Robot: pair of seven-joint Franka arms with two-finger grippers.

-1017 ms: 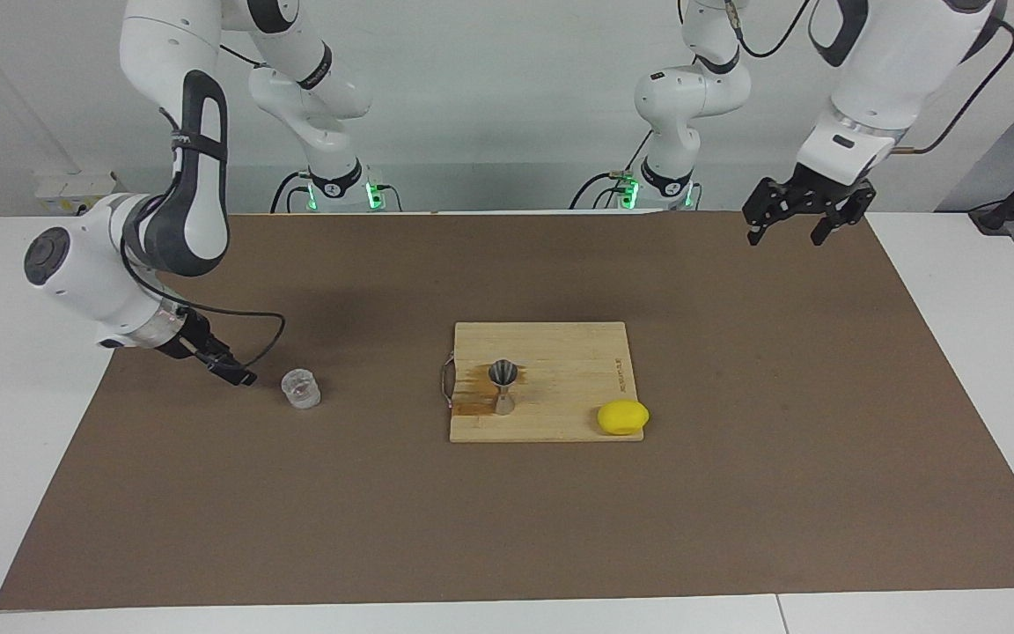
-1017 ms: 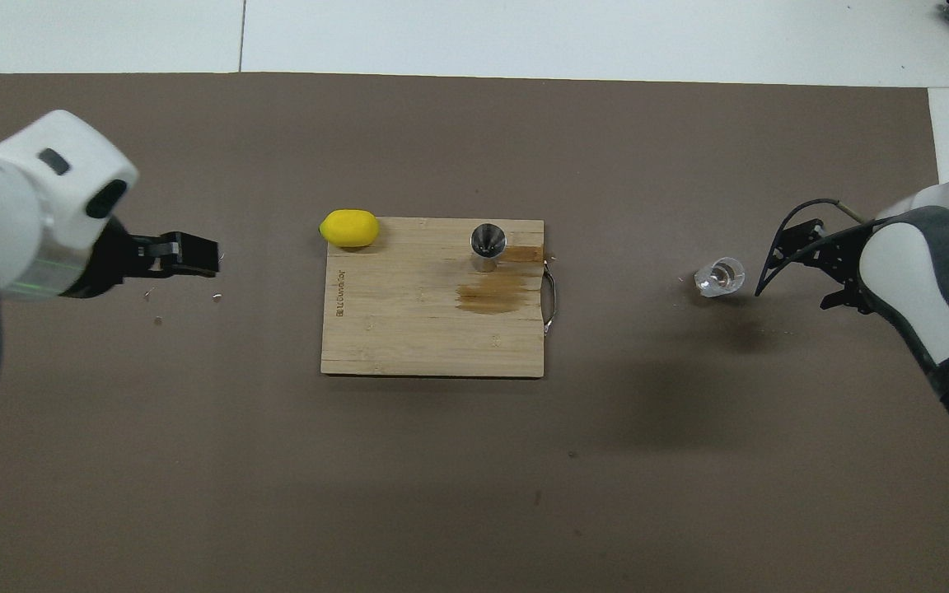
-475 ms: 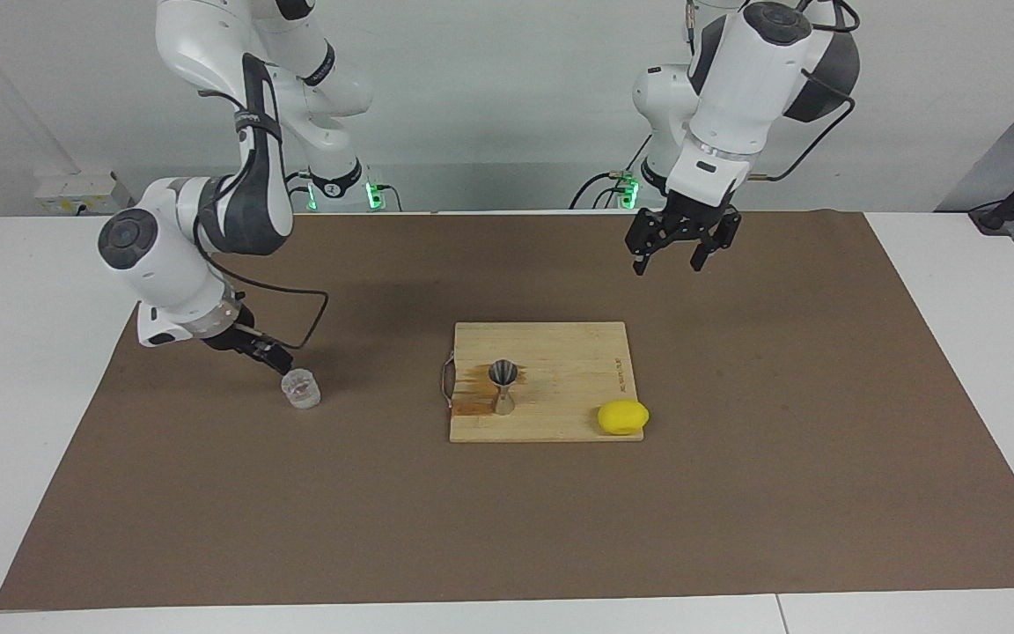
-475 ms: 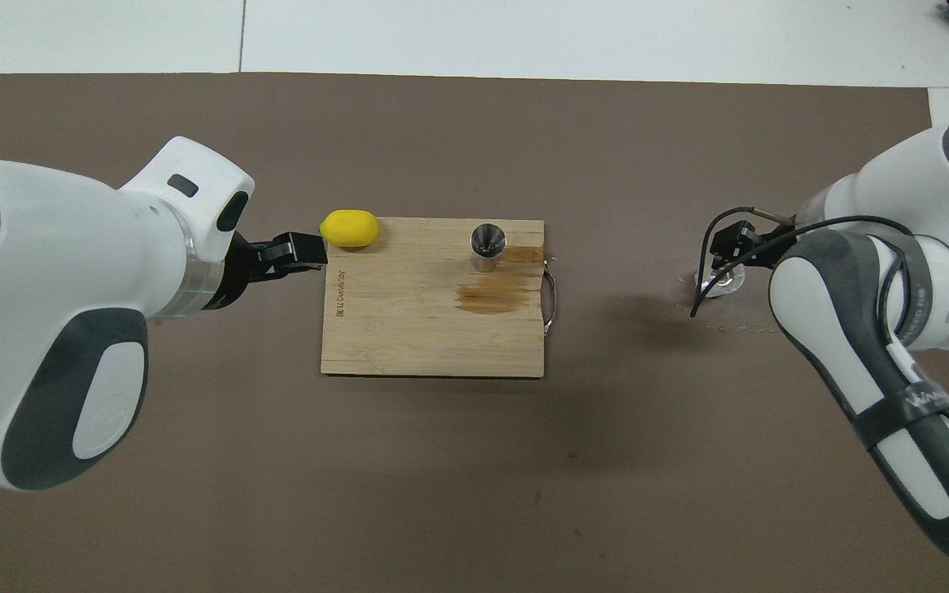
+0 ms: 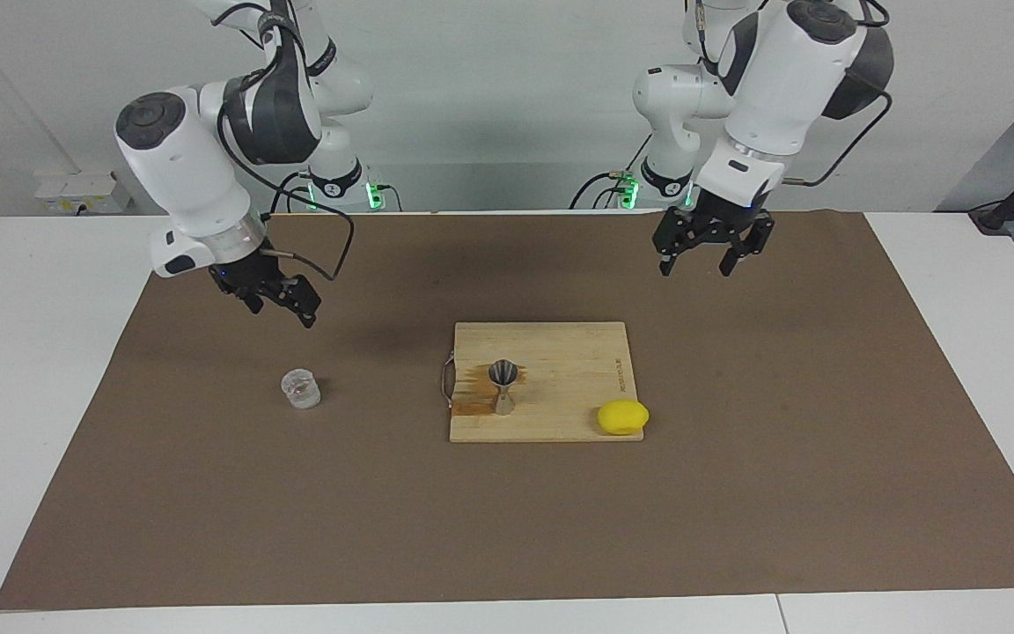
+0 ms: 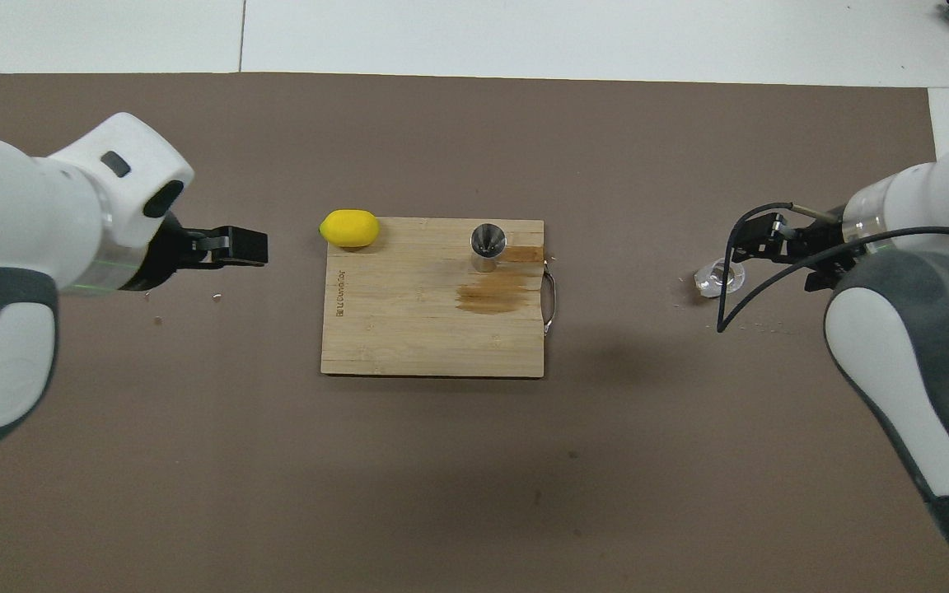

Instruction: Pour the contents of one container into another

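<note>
While upright on mat, glass tumbler (image 5: 301, 388) below open right pincer (image 5: 280, 302)

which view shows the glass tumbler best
The facing view: the glass tumbler stands in the open on the brown mat, whole and unobstructed, with the right gripper raised clear above it. In the overhead view the right arm's cable and gripper overlap the tumbler, so only part of its rim shows.
</note>
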